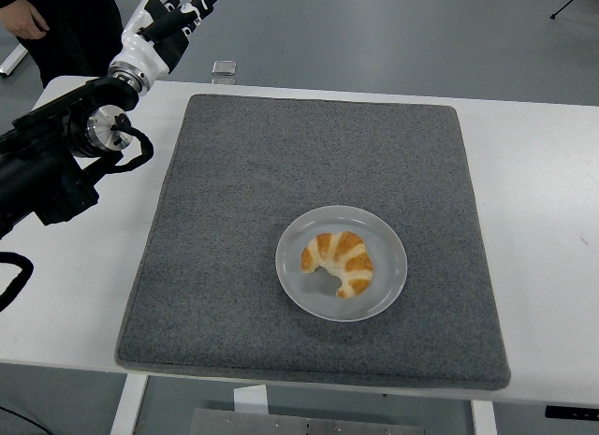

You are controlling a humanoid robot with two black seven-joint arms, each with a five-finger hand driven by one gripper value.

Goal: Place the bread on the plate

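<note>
So the white counter [552, 220] runs across the whole shot, its near edge along the bottom, and most of the middle is covered by a big square dark grey felt-looking mat [309, 173]. On the nearer half of that mat, a bit right of centre, sits a round pale grey plate [298, 276]. The curved golden-brown croissant with pale stripes [339, 261] is lying right on the plate, roughly in the middle, with its two tips pointing toward the near-left side. Nothing is touching it.

Over on the left side, the black left arm [47, 168] comes in from the edge and stretches diagonally away over the bare counter beside the mat, with a shiny metal joint at the wrist and a loop of black cable hanging off it. Farther back, at the top left, the white and black left hand [167, 19] is up past the counter's far edge, well apart from the plate, fingers loosely spread and straight, holding nothing at all.

Just beyond the mat's far edge there's a small clear square thing [223, 68] near the counter's back edge; too small to tell what it is. In the top left corner a person in dark clothing [70, 23] shows, with one hand [26, 20] visible.
</note>
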